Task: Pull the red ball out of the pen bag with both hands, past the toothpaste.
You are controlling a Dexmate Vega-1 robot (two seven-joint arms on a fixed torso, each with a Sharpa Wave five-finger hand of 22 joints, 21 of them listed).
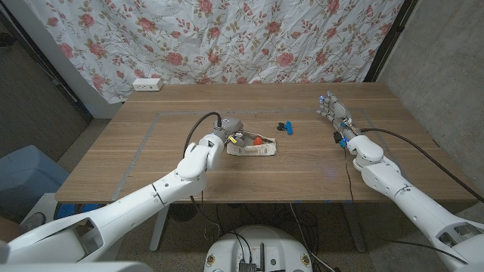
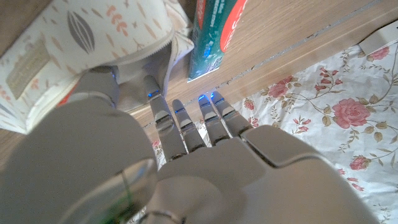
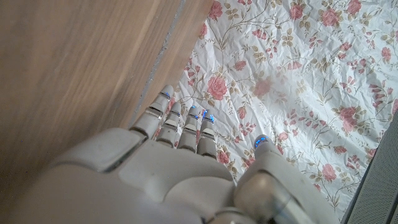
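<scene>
The white patterned pen bag (image 1: 253,149) lies mid-table, and the red ball (image 1: 258,140) shows in its open top. My left hand (image 1: 229,130) is at the bag's left end. In the left wrist view its fingers (image 2: 186,127) reach out straight while the thumb lies against the pen bag's fabric (image 2: 74,43). A green and red toothpaste box (image 2: 214,31) lies right beside the bag's mouth. My right hand (image 1: 337,117) stands apart at the table's right, with straight fingers (image 3: 180,124) holding nothing.
A small blue and black object (image 1: 286,127) lies just right of the bag. A white power strip (image 1: 147,84) sits at the far left edge. A floral cloth (image 1: 227,38) hangs behind the table. A taped outline (image 1: 144,140) marks the tabletop.
</scene>
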